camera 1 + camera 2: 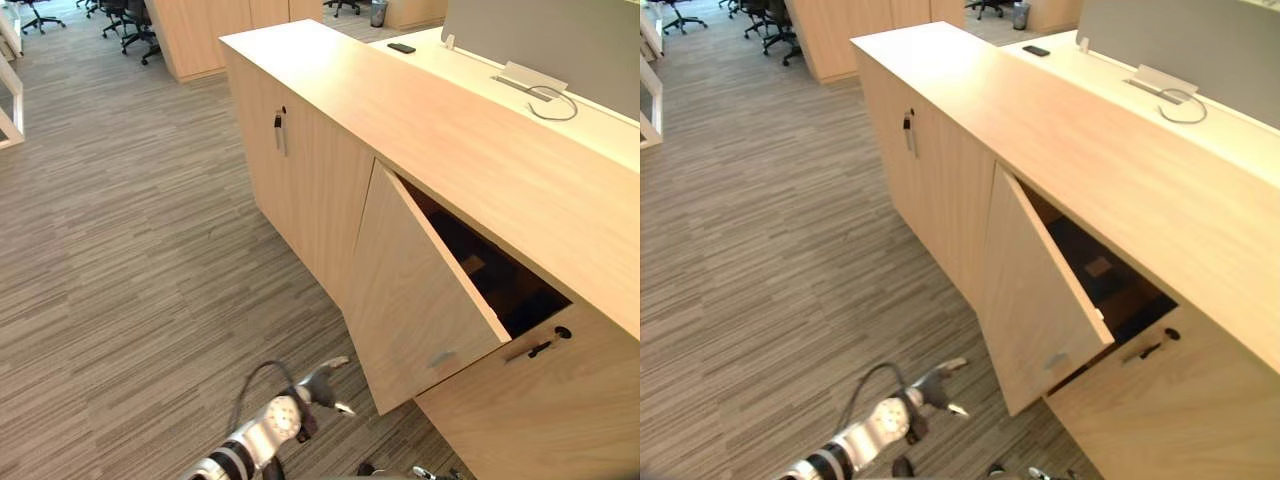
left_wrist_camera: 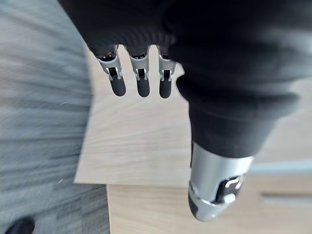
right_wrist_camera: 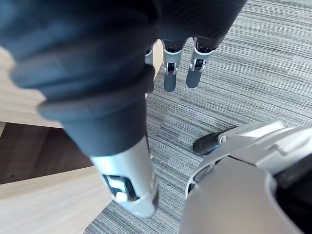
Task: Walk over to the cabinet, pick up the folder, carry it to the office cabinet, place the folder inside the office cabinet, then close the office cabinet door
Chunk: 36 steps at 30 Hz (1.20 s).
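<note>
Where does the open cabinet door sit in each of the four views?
Left eye view: open cabinet door right of centre, swung out over the carpet.
Right eye view: centre, same pose.
Left wrist view: pale panel past the left hand, likely the door.
Right wrist view: pale wood beside a dark gap; cannot tell whether it is the door.
Shared landmark: grey striped carpet.

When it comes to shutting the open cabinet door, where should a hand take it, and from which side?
Probably the door's outer face near its free edge, by the small pull, coming from the carpet side. The door stands ajar and seems hinged at its far edge, so the free edge gives the most leverage. The left hand, open, is nearest.
</note>
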### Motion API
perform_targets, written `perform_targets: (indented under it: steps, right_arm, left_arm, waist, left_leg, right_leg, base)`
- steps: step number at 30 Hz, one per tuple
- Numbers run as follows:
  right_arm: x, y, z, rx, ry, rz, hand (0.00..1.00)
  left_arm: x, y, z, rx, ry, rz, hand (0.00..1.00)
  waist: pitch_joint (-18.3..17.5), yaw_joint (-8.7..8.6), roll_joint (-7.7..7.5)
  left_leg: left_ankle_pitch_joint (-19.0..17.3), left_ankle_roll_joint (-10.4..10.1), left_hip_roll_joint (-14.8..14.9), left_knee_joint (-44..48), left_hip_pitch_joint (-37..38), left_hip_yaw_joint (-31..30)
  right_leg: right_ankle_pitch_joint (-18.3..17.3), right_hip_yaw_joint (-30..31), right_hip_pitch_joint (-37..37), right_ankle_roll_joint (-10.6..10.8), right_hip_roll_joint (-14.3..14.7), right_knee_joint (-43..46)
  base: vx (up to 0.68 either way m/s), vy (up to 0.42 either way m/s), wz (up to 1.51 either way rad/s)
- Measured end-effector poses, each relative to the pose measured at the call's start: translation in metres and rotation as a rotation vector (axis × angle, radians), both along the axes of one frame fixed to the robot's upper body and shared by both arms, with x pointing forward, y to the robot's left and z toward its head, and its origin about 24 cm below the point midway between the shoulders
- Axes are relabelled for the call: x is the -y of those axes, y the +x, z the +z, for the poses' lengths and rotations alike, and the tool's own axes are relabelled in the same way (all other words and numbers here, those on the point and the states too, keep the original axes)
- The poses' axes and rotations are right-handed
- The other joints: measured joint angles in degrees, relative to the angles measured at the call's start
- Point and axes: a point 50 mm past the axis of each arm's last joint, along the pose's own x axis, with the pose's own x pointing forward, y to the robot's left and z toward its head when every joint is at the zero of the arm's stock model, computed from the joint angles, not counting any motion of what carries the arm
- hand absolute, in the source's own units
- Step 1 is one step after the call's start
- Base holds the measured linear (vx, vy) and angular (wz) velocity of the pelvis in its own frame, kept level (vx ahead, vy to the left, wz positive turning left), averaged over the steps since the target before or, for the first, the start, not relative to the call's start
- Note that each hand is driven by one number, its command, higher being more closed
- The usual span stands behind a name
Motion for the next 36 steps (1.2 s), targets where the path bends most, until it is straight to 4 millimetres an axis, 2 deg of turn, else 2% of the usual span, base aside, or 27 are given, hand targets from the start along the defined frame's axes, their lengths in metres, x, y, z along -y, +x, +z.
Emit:
perform_targets:
  steps: [1, 3, 4, 5, 6, 8, 10, 11, 12, 13, 16, 19, 23, 26, 29, 30, 31, 32, 33, 35, 36]
  right_arm:
    - [-0.001, -0.001, -0.001, -0.004, 0.014, 0.004, 0.0]
    - [-0.002, 0.0, -0.001, -0.006, 0.024, 0.009, 0.0]
    - [-0.003, -0.001, -0.001, -0.01, 0.034, 0.014, 0.0]
    - [-0.002, -0.001, -0.001, -0.011, 0.035, 0.014, 0.0]
    - [-0.002, 0.0, -0.001, -0.008, 0.036, 0.016, 0.0]
    - [0.0, 0.002, -0.001, -0.002, 0.037, 0.028, 0.0]
    - [0.004, 0.005, 0.0, 0.007, 0.035, 0.037, 0.0]
    - [0.009, 0.008, 0.001, 0.014, 0.027, 0.035, 0.0]
    - [0.009, 0.011, 0.002, 0.022, 0.026, 0.043, 0.0]
    - [0.008, 0.012, 0.002, 0.025, 0.031, 0.045, 0.0]
    - [0.008, -0.002, 0.0, 0.007, 0.041, 0.036, 0.0]
    - [0.007, -0.005, 0.001, 0.013, 0.042, 0.03, 0.0]
    - [0.006, -0.006, 0.001, 0.02, 0.043, 0.039, 0.0]
    - [0.006, 0.001, 0.003, 0.043, 0.038, 0.051, 0.0]
    - [0.007, 0.012, 0.006, 0.085, 0.01, 0.061, 0.0]
    - [0.006, 0.014, 0.007, 0.096, 0.0, 0.06, 0.0]
    - [0.007, 0.016, 0.008, 0.105, -0.011, 0.048, 0.0]
    - [0.007, 0.019, 0.009, 0.113, -0.014, 0.041, 0.0]
    - [0.008, 0.018, 0.009, 0.11, -0.022, 0.036, 0.0]
    - [0.008, 0.019, 0.009, 0.115, -0.018, 0.019, 0.0]
    - [0.005, 0.02, 0.009, 0.117, -0.012, 0.018, 0.0]
  left_arm:
    - [-0.023, -0.011, -0.012, -0.102, -0.021, 0.129, 0.0]
    - [-0.041, -0.02, -0.02, -0.16, -0.015, 0.212, 0.0]
    - [-0.061, -0.034, -0.03, -0.232, -0.004, 0.312, 0.0]
    - [-0.066, -0.041, -0.034, -0.262, -0.006, 0.353, 0.0]
    - [-0.076, -0.053, -0.04, -0.314, -0.018, 0.437, 0.0]
    - [-0.085, -0.067, -0.048, -0.38, -0.057, 0.558, 0.0]
    - [-0.094, -0.072, -0.05, -0.404, -0.113, 0.69, 0.0]
    - [-0.101, -0.079, -0.052, -0.424, -0.141, 0.782, 0.0]
    - [-0.109, -0.086, -0.054, -0.438, -0.154, 0.856, 0.0]
    - [-0.115, -0.094, -0.056, -0.454, -0.161, 0.92, 0.0]
    - [-0.125, -0.119, -0.061, -0.484, -0.199, 1.125, 0.0]
    - [-0.129, -0.133, -0.063, -0.499, -0.22, 1.228, 0.0]
    - [-0.129, -0.141, -0.064, -0.501, -0.187, 1.263, 0.0]
    - [-0.128, -0.132, -0.061, -0.458, -0.103, 1.227, 0.0]
    - [-0.124, -0.117, -0.057, -0.376, 0.034, 1.149, 0.0]
    - [-0.121, -0.111, -0.055, -0.348, 0.054, 1.131, 0.0]
    - [-0.115, -0.107, -0.054, -0.327, 0.055, 1.116, 0.0]
    - [-0.111, -0.104, -0.054, -0.319, 0.048, 1.107, 0.0]
    - [-0.103, -0.101, -0.054, -0.315, 0.033, 1.088, 0.0]
    - [-0.101, -0.102, -0.054, -0.321, 0.016, 1.093, 0.0]
    - [-0.101, -0.105, -0.055, -0.334, -0.004, 1.112, 0.0]
  waist:
    - [0.11, 0.29, -0.18]
    - [0.88, 1.04, -0.94]
    - [1.37, 1.94, -1.36]
    - [1.37, 2.19, -1.34]
    - [1.49, 2.51, -1.19]
    - [1.85, 3.44, -0.78]
    - [2.11, 4.57, 0.28]
    - [2.06, 5.69, 1.47]
    - [2.41, 5.9, 1.44]
    - [2.4, 6.05, 1.0]
    - [1.61, 6.3, 0.87]
    - [0.45, 6.37, 0.78]
    - [-0.33, 7.09, 0.95]
    - [-0.41, 7.54, 0.96]
    - [-0.03, 7.97, 1.5]
    - [0.21, 8.33, 1.78]
    - [0.39, 8.24, 1.99]
    - [0.53, 8.07, 2.03]
    - [0.69, 8.06, 2.16]
    - [0.85, 8.19, 2.11]
    - [1.01, 8.27, 2.03]
  left_leg:
    - [-0.7, -0.57, 0.74, 1.29, -0.01, 1.09]
    - [-3.55, -0.74, 1.86, 6.67, -1.58, 1.97]
    - [-8.0, -0.67, 4.02, 16.47, -4.8, 2.4]
    - [-9.3, -0.5, 4.85, 20.01, -6.07, 1.81]
    - [-10.55, -0.55, 5.71, 25.12, -7.93, -1.4]
    - [-11.48, -0.75, 5.58, 28.04, -8.78, -7.4]
    - [-14.44, -1.8, 5.08, 27.22, -8.7, -15.38]
    - [-16.81, -2.92, 4.46, 24.97, -7.52, -21.03]
    - [-17.31, -4.06, 3.54, 24.35, -6.63, -21.48]
    - [-17.82, -3.49, 1.81, 23.48, -5.88, -22.63]
    - [-18.62, -2.13, 0.22, 23.3, -5.02, -19.24]
    - [-19.03, -1.42, -0.04, 22.17, -3.89, -16.67]
    - [-19.03, -0.76, 0.08, 20.3, -1.18, -14.09]
    - [-19.21, -0.56, 0.47, 19.25, 0.26, -11.59]
    - [-19.17, -0.49, 1.17, 19.45, 2.03, -6.78]
    - [-19.17, -0.48, 1.51, 20.4, 2.45, -4.28]
    - [-19.33, -0.16, 1.79, 20.3, 3.02, -2.13]
    - [-19.55, 0.22, 1.77, 20.13, 3.47, -1.41]
    - [-20.21, 1.05, 1.73, 19.23, 4.48, 0.06]
    - [-20.39, 0.92, 1.67, 18.13, 5.69, 0.86]
    - [-20.5, 0.73, 1.55, 18.1, 5.92, 1.28]
  right_leg:
    - [0.09, 1.4, -0.06, -0.14, 0.31, 0.13]
    - [0.16, 2.71, -0.14, -0.25, 0.59, 0.64]
    - [0.3, 4.63, -0.25, -0.47, 1.54, 1.18]
    - [0.38, 5.46, -0.2, -0.63, 2.02, 1.26]
    - [0.51, 7.07, -0.06, -0.92, 2.75, 1.38]
    - [0.68, 9.9, -0.7, -1.64, 3.24, 1.94]
    - [0.97, 13.76, -2.3, -2.06, 4.47, 2.14]
    - [1.31, 16.96, -3.73, -2.23, 5.52, 2.47]
    - [1.42, 19.07, -4.52, -2.15, 5.35, 3.13]
    - [1.62, 20.93, -5.47, -1.84, 5.16, 3.38]
    - [2.04, 25.03, -6.71, -1.13, 3.7, 3.27]
    - [1.81, 26.71, -7.03, -0.79, 3.18, 3.03]
    - [1.77, 28.43, -6.91, 0.14, 3.22, 3.59]
    - [1.78, 28.53, -7.8, 0.26, 3.74, 4.77]
    - [1.77, 27.23, -11.02, 0.27, 5.18, 10.42]
    - [1.78, 23.18, -12.29, 0.25, 4.83, 12.49]
    - [1.38, 15.69, -13.05, -0.33, 3.88, 14.04]
    - [-0.52, 10.05, -13.44, -2.58, 2.79, 15.83]
    - [-3.27, 0.8, -14.15, -3.63, 0.38, 20.5]
    - [-4.53, -4.43, -14.82, -3.3, -1.36, 23.02]
    - [-5.2, -4.87, -14.79, -3.56, -1.14, 22.39]
  base:
    - [0.02, -0.029, -0.32]
    - [-0.01, -0.044, -0.47]
    - [-0.05, -0.066, -0.59]
    - [-0.06, -0.083, -0.72]
    - [-0.05, -0.069, -0.48]
    - [-0.08, -0.027, -0.7]
    - [-0.09, 0.082, -1.0]
    - [-0.04, 0.128, -1.12]
    - [-0.05, 0.177, -1.18]
    - [-0.07, 0.178, -0.92]
    - [-0.02, 0.187, -0.67]
    - [0.07, 0.103, -0.38]
    - [0.15, 0.04, -0.32]
    - [0.15, 0.047, -0.5]
    - [0.07, 0.054, -0.82]
    - [-0.01, 0.013, -0.91]
    - [-0.04, -0.006, -0.77]
    - [-0.03, -0.001, -0.51]
    - [-0.02, -0.002, -0.23]
    - [0.02, -0.034, -0.27]
    - [0.01, -0.077, -0.31]
